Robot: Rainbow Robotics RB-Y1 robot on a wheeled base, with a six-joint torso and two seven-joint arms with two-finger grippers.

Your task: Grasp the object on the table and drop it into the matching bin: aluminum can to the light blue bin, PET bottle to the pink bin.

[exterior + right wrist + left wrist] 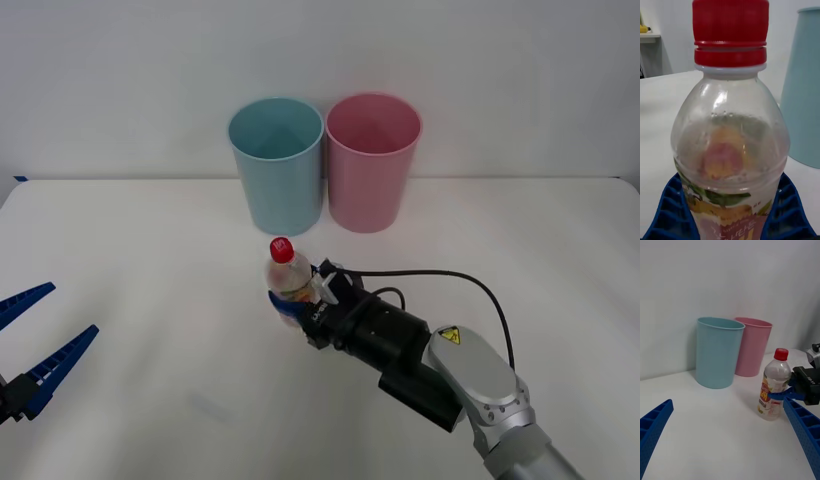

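Note:
The PET bottle (285, 272), clear with a red cap and an orange-yellow label, stands upright on the white table (150, 240) in front of the two bins. My right gripper (289, 303) reaches in from the right and is shut on its labelled body; in the right wrist view the bottle (730, 112) sits between the blue fingers (672, 213). Behind it stand the light blue bin (278, 170) and, to its right, the pink bin (370, 170). My left gripper (72, 309) hangs open near the table's left edge.
The two bins touch side by side at the back of the table, close to the wall. In the left wrist view the bottle (775, 386) stands a short way before the light blue bin (717, 352) and pink bin (752, 348). Bare tabletop stretches left and right.

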